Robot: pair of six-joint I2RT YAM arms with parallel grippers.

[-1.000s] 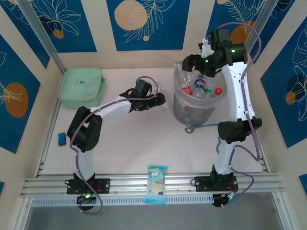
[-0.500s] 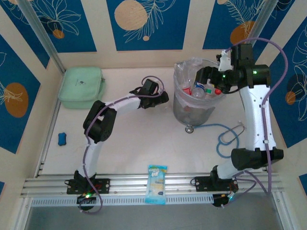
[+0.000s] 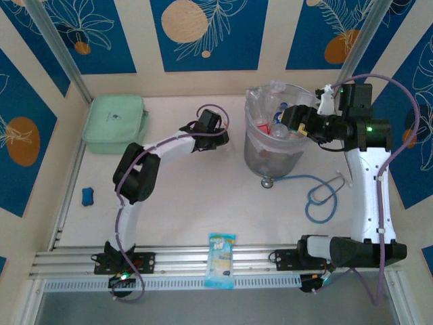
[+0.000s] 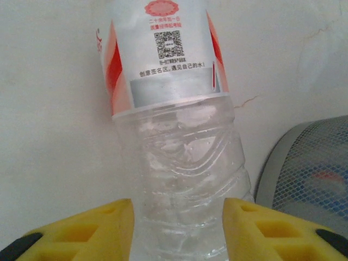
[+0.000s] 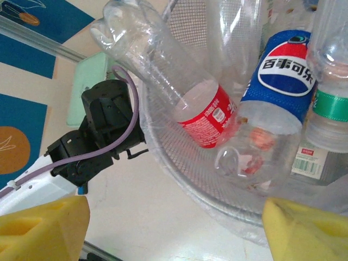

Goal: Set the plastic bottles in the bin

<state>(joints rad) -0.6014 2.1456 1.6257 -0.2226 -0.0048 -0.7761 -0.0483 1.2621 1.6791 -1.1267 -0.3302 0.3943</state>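
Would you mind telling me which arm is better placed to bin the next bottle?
Left: its pincer already straddles a red-labelled bottle beside the bin. The right pincer hangs open and empty at the bin's rim.

Bare table [image 3: 196,196] lies between the arms; the bin [image 3: 270,159] and blue cable [image 3: 321,196] crowd the right.

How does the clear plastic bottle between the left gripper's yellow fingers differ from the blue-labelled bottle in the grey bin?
The clear plastic bottle with the red-and-white label sits outside the round grey mesh bin, between the left gripper fingers; the blue-labelled clear plastic bottle already lies inside, among other bottles. The first label is red and white with a QR code; the second is blue with a red, white and blue logo. Both are clear, crumpled plastic.
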